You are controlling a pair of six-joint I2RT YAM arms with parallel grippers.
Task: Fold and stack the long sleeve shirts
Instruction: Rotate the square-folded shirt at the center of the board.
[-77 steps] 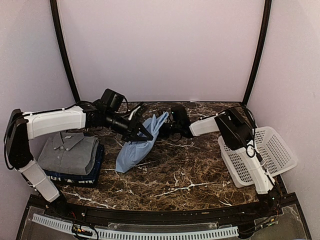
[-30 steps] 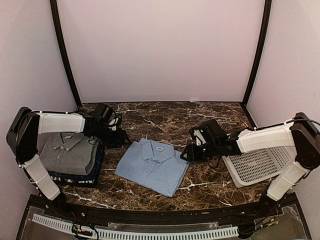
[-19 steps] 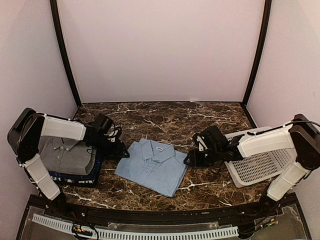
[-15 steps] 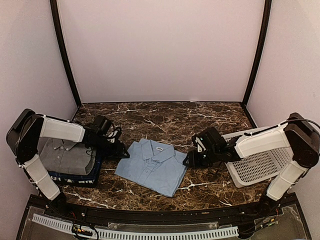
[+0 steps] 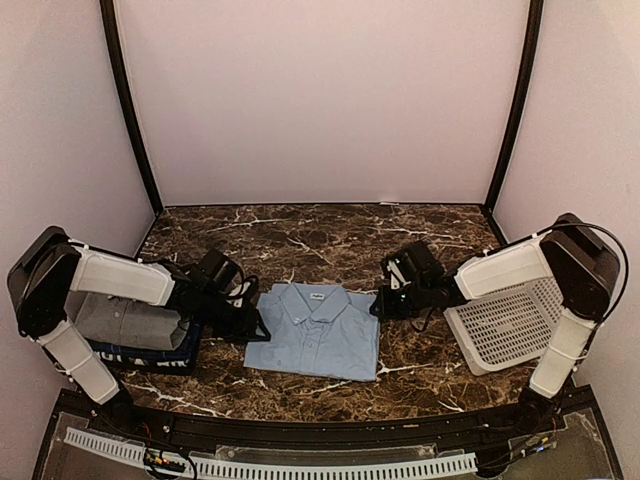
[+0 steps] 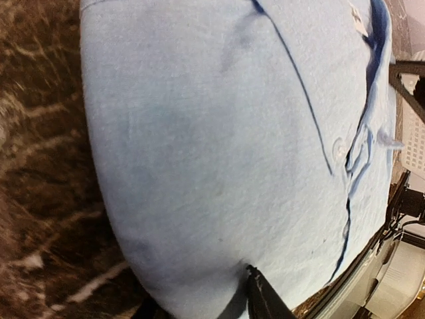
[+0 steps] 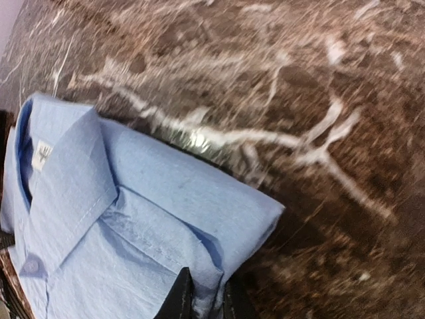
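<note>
**Item 1: light blue shirt** (image 5: 314, 335). Button-front with a collar, folded into a compact rectangle. It lies flat at the middle of the table (image 5: 330, 232), collar toward the far wall and placket facing up. A small label shows inside the neck.

**Item 2: grey shirt** (image 5: 125, 322). Folded, at the left side of the table on top of item 3. The left arm hides part of it.

**Item 3: dark navy shirt** (image 5: 150, 357). Folded, at the bottom of the left stack. Its near edge shows below the grey one, with faint white lettering.

**Item 4: left fingers** (image 6: 262, 302). Low at the left edge of the light blue shirt, between that shirt and the stack. One dark tip lies on top of the cloth, which puckers under it. The other sits below the edge, and the pair is partly open, not pinching the fold.

**Item 5: right fingers** (image 7: 180, 296). At the right far corner of the same shirt. They are drawn close together, with the folded corner caught between the two tips.

**Item 6: basket** (image 5: 500, 325). White plastic lattice, at the right side of the table, apart from the shirt.
</note>
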